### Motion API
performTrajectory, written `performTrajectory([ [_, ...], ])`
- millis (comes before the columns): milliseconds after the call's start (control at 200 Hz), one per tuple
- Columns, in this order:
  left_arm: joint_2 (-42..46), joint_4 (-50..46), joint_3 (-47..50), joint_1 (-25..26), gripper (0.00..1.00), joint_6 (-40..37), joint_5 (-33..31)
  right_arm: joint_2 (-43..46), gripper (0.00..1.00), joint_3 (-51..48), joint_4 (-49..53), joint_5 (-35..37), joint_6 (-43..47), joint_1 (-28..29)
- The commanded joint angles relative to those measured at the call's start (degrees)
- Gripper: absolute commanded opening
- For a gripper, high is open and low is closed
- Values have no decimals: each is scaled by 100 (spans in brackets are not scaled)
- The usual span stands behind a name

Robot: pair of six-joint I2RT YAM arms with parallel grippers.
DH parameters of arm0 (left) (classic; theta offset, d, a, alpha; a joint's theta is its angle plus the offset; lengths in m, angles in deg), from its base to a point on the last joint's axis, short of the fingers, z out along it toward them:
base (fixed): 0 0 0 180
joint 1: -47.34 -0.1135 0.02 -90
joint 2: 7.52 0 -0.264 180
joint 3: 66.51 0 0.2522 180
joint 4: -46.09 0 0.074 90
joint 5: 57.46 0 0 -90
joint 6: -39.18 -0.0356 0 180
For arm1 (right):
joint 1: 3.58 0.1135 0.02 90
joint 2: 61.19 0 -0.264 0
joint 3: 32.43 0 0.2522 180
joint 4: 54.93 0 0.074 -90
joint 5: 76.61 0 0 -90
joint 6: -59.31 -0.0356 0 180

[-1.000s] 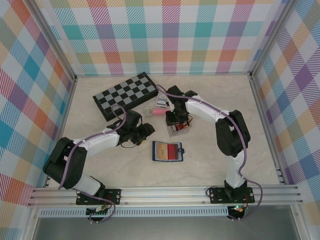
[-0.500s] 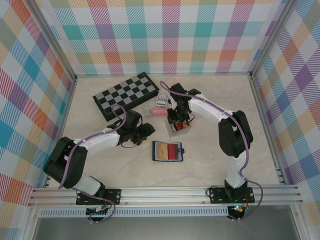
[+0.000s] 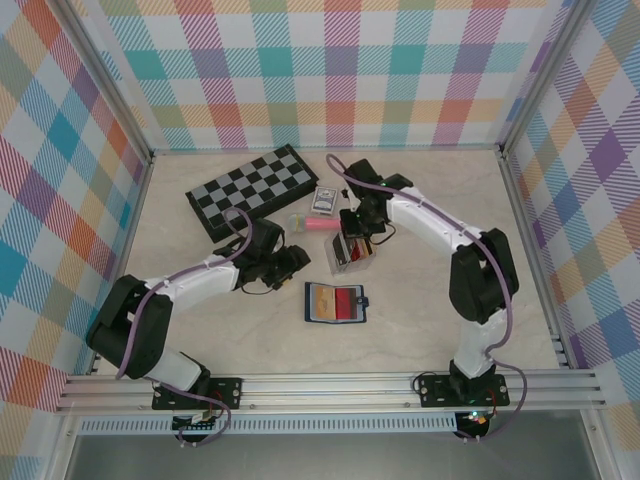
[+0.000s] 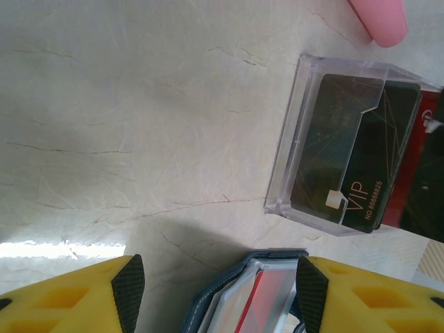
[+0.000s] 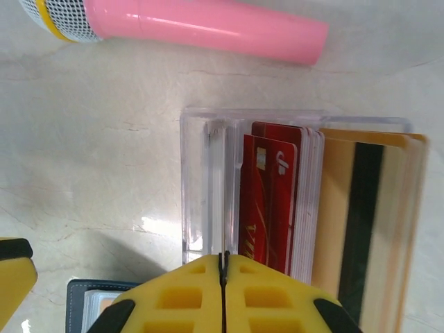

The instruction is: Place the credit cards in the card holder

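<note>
A beige marbled table (image 3: 230, 335) is enclosed by plaid walls (image 3: 340, 70). The navy card holder (image 3: 336, 302) is laid open at its middle. The cards (image 5: 270, 201) are stood in a clear box (image 5: 196, 173) just behind it, near a pink microphone (image 5: 208, 28) and a chessboard (image 3: 250, 190). The right gripper (image 5: 223, 274) is clenched over the box, though a pinched card cannot be made out, and the left gripper (image 4: 218, 288) is held released beside the holder.

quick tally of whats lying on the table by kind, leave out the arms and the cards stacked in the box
chessboard: 1
pack of playing cards: 1
pink toy microphone: 1
clear box: 1
card holder: 1
total: 5
</note>
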Motion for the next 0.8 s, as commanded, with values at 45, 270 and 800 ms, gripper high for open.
performTrajectory([
  [45, 621, -121, -68, 48, 62, -139, -82, 865, 2, -505, -162, 169, -23, -45],
  [270, 1132, 1169, 23, 65, 68, -85, 833, 2430, 0, -1871, -1538, -1840, -638, -521],
  [800, -31, 3080, -633, 549, 58, 422, 1937, 3258, 2, -3044, -3009, -3334, -2016, -662],
])
